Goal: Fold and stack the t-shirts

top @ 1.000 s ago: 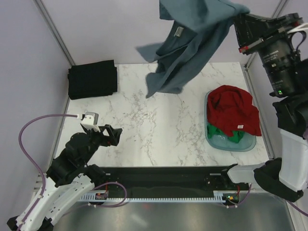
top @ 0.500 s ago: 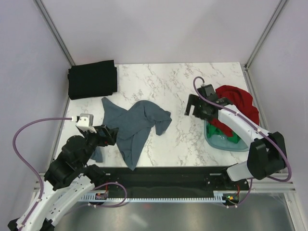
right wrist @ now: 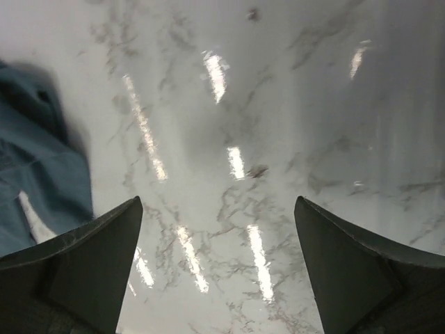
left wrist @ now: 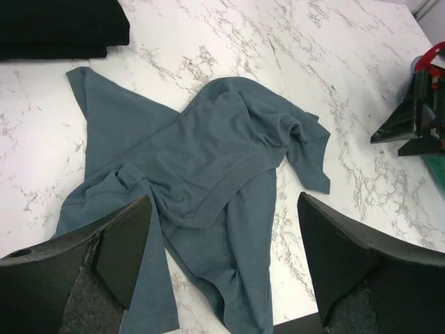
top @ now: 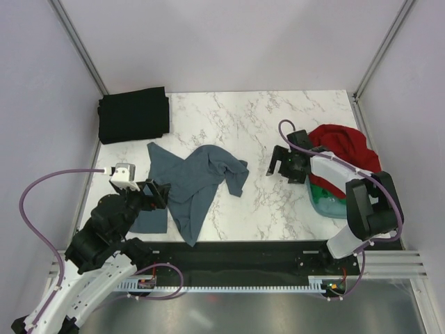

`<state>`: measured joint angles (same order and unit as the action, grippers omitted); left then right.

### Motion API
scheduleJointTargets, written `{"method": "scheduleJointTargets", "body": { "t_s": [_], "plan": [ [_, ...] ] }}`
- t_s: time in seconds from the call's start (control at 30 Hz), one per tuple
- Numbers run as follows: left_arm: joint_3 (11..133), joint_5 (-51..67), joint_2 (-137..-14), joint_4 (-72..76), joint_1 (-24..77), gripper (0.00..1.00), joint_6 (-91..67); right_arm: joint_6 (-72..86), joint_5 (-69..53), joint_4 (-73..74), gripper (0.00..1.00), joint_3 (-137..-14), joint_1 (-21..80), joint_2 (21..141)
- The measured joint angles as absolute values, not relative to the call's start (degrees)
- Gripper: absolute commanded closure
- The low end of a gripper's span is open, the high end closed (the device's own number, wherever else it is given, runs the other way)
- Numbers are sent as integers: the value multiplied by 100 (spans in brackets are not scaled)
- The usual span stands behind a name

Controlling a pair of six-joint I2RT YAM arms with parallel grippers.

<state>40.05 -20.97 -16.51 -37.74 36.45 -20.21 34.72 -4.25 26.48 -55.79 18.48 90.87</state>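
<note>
The slate blue-grey t-shirt (top: 198, 182) (left wrist: 208, 153) lies crumpled and unfolded on the marble table, left of centre. A black t-shirt (top: 133, 115) (left wrist: 59, 24) sits folded at the back left corner. The red t-shirt (top: 345, 145) is heaped in the pale blue tub (top: 332, 207), with a bit of green t-shirt (top: 320, 188) under it. My left gripper (top: 157, 193) (left wrist: 222, 212) hovers open above the blue shirt's left part, holding nothing. My right gripper (top: 279, 165) (right wrist: 217, 209) is open over bare marble between the blue shirt and the tub; the shirt's edge (right wrist: 35, 167) shows at its left.
Grey walls with metal posts close in the table on three sides. A black rail (top: 229, 254) runs along the near edge between the arm bases. The right arm (top: 334, 174) arches over the tub's left rim.
A second ago the right gripper held the blue shirt high in the air; it has let go, the shirt now lies on the table, and the right arm has come down beside the tub.
</note>
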Motion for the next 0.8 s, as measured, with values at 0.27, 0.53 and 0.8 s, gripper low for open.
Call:
{"method": "scheduleJointTargets", "body": {
  "t_s": [0.27,0.53,0.8],
  "plan": [
    [4005,-2095,-1680,-3776,3645,8,-2021,3404,-21,2414,2,-4845,294,8722],
    [4005,-2091,-1754,-3780,3616,8,-2021,3374,-480,2270,2,-4875,270,8206],
    [4005,-2091,-1824,-3787,3594,8,-2023,3212,-628,2237,2,-7026,298,9885]
  ]
}}
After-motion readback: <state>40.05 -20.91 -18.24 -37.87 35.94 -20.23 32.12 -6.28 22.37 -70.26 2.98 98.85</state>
